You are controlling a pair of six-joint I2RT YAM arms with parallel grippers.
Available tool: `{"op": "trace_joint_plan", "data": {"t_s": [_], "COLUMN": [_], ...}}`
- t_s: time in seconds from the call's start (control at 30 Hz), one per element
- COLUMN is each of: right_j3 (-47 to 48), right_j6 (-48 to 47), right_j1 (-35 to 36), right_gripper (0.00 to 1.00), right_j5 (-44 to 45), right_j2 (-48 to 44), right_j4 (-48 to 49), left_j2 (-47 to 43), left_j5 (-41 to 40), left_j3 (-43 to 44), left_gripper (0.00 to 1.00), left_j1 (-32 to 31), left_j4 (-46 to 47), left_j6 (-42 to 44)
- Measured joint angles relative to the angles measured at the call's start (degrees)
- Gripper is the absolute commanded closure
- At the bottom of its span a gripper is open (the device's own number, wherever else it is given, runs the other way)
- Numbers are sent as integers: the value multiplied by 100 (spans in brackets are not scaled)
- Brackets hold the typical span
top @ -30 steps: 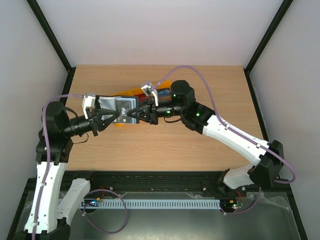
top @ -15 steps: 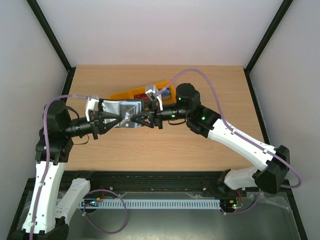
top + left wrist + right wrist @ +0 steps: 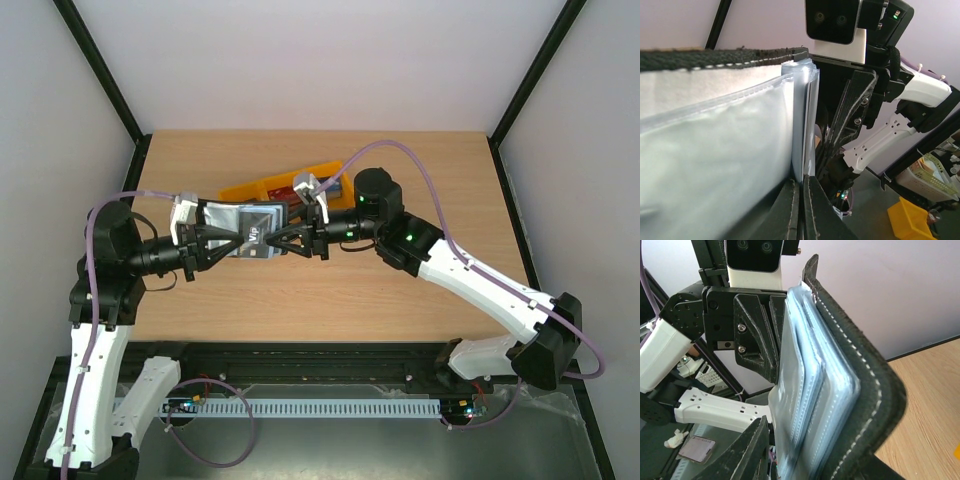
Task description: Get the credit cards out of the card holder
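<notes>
The right end effector (image 3: 275,240), nearly closed a second ago, now has its jaws apart astride the free edge of the card holder (image 3: 222,215). I judge it is setting up to draw a credit card (image 3: 260,228), with others already out in the orange tray. The left end effector (image 3: 236,243) stays clamped on the holder, held aloft over the counter (image 3: 350,300); its rough black cover is white-stitched and round-cornered, and its pockets are glossy blue-grey plastic.
</notes>
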Motion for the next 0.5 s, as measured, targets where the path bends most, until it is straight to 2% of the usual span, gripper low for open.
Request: {"op": "trace_joint_plan", "data": {"t_s": [0.17, 0.43, 0.5], "right_j3": [-7, -11, -13], "right_j6": [-50, -107, -129], "right_j1": [-9, -24, -24], "right_gripper": [80, 76, 77], "right_j5": [0, -28, -39], "right_j2": [-7, -81, -111], "right_j4": [-55, -144, -192], "left_j2": [0, 0, 0], "left_j5": [7, 61, 74], "left_j3": [2, 68, 72], "left_gripper": [98, 98, 98], "left_j1": [4, 7, 7], "left_j4": [-42, -87, -87], "left_j6": [52, 118, 129]}}
